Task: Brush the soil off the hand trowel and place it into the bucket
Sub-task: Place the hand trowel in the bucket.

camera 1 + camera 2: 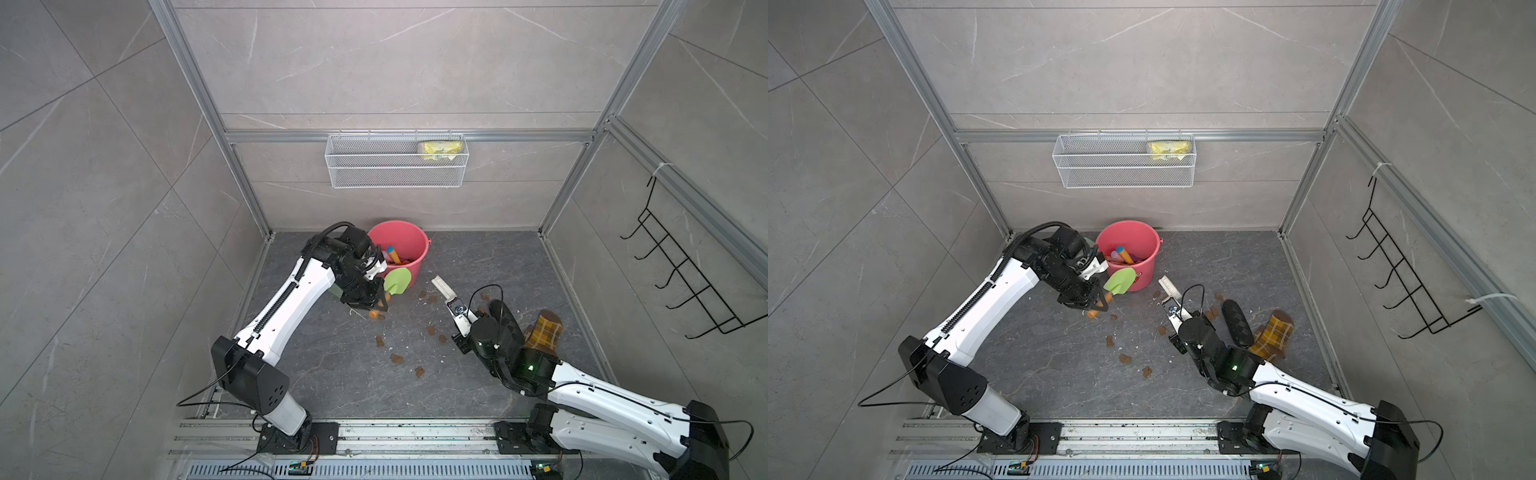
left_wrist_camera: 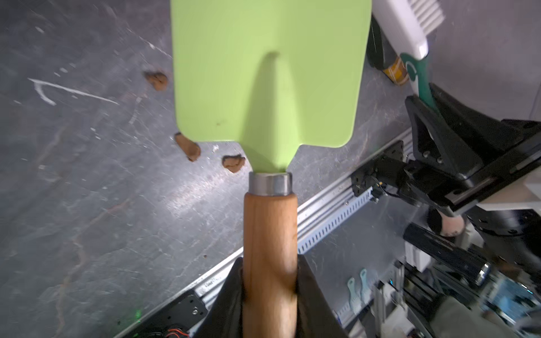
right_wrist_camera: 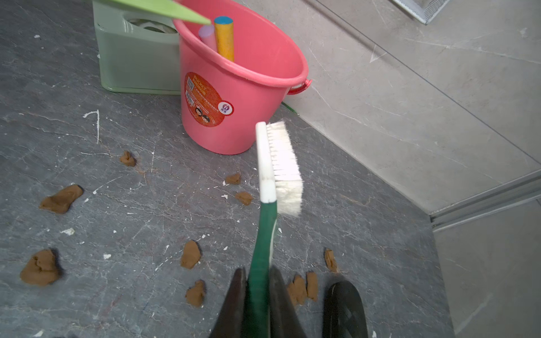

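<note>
My trowel [image 2: 265, 87] has a lime-green blade, silver collar and brown wooden handle. My brush [image 3: 270, 164] is white at the head, dark green at the handle. The bucket [image 3: 257, 117] is coral pink with a red-orange label; the soil [image 3: 62, 199] is brown on the dark grey, pale-veined floor [image 1: 353, 386]. In a top view, at four o'clock from the bucket, a cloth [image 1: 544, 332] item of footwear is mustard with brown checks.

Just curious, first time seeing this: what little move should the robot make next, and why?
Probably the left gripper should carry the trowel over the bucket and lower it in: its green blade looks clean, soil lumps lie on the floor.
</note>
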`<state>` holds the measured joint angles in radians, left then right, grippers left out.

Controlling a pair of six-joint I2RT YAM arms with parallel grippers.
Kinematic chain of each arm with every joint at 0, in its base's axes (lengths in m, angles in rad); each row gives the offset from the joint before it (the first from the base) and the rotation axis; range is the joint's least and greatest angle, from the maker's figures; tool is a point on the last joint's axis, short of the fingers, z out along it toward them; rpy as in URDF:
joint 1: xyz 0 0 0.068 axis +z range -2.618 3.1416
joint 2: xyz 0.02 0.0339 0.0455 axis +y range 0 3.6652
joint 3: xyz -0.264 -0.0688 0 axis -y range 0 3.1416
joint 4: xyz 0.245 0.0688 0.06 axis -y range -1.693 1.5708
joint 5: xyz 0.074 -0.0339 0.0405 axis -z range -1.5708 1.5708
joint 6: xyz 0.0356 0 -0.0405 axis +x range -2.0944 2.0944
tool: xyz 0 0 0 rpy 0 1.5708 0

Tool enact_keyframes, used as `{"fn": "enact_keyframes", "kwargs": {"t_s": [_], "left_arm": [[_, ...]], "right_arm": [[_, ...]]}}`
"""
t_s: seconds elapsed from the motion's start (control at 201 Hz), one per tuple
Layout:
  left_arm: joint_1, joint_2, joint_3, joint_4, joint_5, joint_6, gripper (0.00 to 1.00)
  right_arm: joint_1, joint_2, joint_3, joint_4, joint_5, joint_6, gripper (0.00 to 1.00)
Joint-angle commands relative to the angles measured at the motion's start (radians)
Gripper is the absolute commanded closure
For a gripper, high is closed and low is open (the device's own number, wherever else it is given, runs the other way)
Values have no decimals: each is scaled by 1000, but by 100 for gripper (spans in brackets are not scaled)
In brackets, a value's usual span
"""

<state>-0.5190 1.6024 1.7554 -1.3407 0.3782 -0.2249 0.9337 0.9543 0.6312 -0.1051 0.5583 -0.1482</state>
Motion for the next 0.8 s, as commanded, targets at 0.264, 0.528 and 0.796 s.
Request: {"fn": "enact_keyframes", "kwargs": {"t_s": [0.264, 0.528, 0.796], "left_arm": [[70, 286, 473, -80, -265, 64, 100], [104, 517, 776, -125, -254, 137, 98], [114, 599, 795, -57, -292, 214, 94]], "right_arm": [[-8, 1, 24, -31, -58, 39, 100], [-9, -8, 12, -41, -63, 46, 100], [-8, -7, 9, -41, -72, 56, 100]]}}
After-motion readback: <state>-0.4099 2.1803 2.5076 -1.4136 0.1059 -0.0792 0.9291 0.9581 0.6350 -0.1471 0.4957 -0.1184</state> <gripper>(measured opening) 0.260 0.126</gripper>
